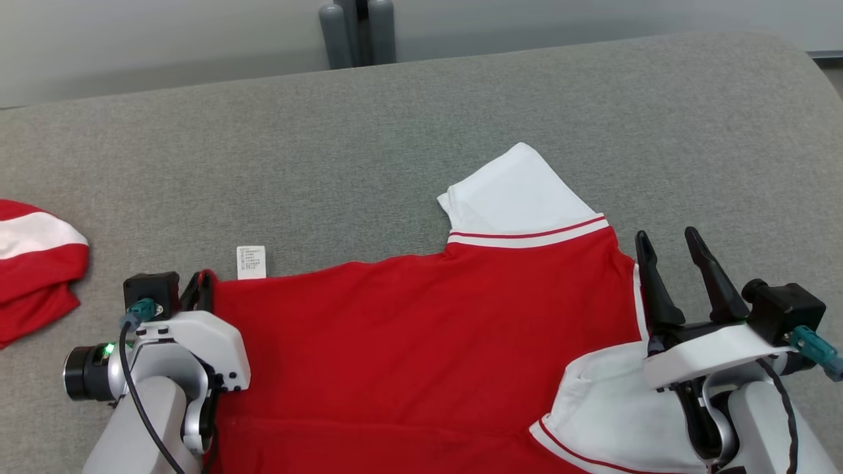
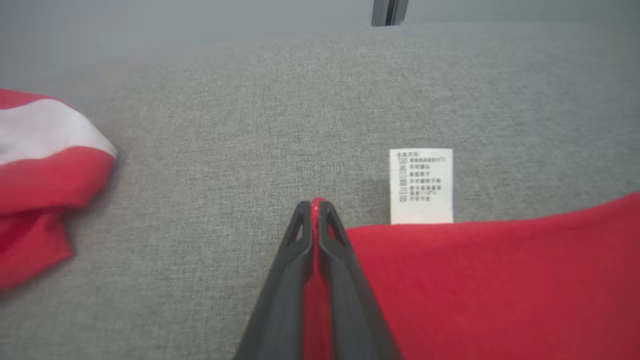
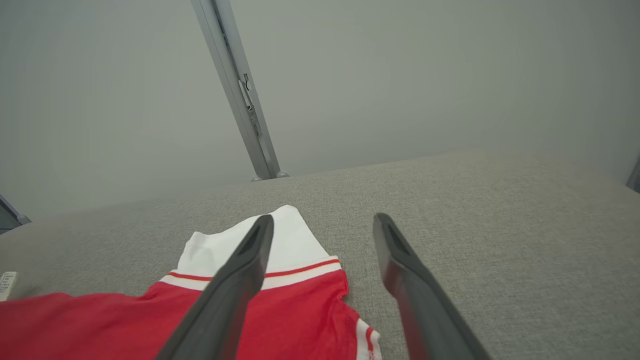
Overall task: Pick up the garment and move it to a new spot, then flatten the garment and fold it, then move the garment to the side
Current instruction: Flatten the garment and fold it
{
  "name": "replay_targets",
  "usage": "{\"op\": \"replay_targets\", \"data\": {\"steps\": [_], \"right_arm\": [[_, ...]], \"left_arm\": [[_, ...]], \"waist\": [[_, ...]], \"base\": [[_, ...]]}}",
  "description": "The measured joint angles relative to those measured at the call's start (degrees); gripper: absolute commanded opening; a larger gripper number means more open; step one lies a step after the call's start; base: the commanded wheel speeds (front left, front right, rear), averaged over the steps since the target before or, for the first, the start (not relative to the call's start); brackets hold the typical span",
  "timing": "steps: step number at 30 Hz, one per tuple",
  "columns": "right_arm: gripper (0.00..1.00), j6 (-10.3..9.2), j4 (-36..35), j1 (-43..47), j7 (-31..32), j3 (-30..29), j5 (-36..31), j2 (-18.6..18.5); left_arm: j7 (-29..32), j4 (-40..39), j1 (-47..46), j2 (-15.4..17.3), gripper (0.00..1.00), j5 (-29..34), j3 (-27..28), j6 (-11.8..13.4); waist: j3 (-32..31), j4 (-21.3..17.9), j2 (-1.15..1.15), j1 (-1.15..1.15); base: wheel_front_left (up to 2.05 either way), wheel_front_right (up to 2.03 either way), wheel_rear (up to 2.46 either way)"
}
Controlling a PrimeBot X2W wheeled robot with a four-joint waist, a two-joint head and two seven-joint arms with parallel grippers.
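The garment (image 1: 408, 336) is a red shirt with white sleeves and striped trim, spread on the grey padded surface (image 1: 395, 131). My left gripper (image 1: 203, 289) is shut on the garment's left corner; in the left wrist view red cloth (image 2: 500, 290) is pinched between the closed fingers (image 2: 295, 260), next to a white care label (image 2: 421, 186). My right gripper (image 1: 678, 253) stands open at the garment's right edge, above a white sleeve (image 1: 606, 408). In the right wrist view the spread fingers (image 3: 230, 290) hover short of the far white sleeve (image 3: 290, 240), holding nothing.
A second red and white garment (image 1: 33, 263) lies bunched at the left edge of the surface, also seen in the left wrist view as a heap (image 2: 45, 165). Grey posts (image 1: 359, 33) stand behind the far edge. A metal bar (image 3: 235, 90) leans on the wall.
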Motion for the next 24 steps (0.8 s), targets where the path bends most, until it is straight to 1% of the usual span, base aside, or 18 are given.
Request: {"op": "replay_targets", "data": {"steps": [4,7,12,16,18,20,24], "right_arm": [[1.0,0.0,1.07,-1.81,-0.01,-0.03,1.01,-1.18],[1.0,0.0,3.85,-4.76,1.19,1.21,1.49,-2.99],[1.0,0.0,8.98,-13.24,5.39,3.22,2.43,-7.0],[1.0,0.0,15.13,-20.2,10.05,4.78,5.57,-9.66],[1.0,-0.03,18.07,-23.85,12.32,6.67,7.08,-11.0],[1.0,0.01,20.74,-27.43,14.79,10.27,7.65,-12.28],[1.0,0.01,26.29,-33.49,19.27,13.77,12.84,-13.59]], "left_arm": [[-1.57,-1.46,-0.3,-0.81,0.0,-0.12,-0.05,0.34],[-1.98,-2.66,-0.31,-1.89,0.0,-0.15,-0.8,0.41],[-2.2,-3.85,-0.67,-3.75,0.0,-0.1,-2.42,0.37],[-2.21,-4.72,-1.92,-5.34,0.0,0.12,-3.89,0.49],[-2.29,-4.8,-2.37,-5.72,0.0,0.23,-4.61,0.48],[-2.27,-4.93,-3.03,-5.84,0.0,0.7,-5.3,0.57],[-2.7,-5.08,-4.17,-6.75,0.0,1.04,-6.49,0.56]], "waist": [[0.08,1.31,0.0,0.0],[0.38,2.71,0.0,0.0],[1.64,5.59,0.0,0.0],[3.2,8.28,0.0,0.0],[4.16,9.54,0.0,0.0],[5.36,10.56,0.0,0.0],[7.39,12.53,0.0,0.0]], "base": [[0.0,0.0,0.0],[0.0,0.0,0.0],[0.0,0.0,0.0],[0.0,0.0,0.0],[0.0,0.0,0.0],[0.0,0.0,0.0],[0.0,0.0,0.0]]}}
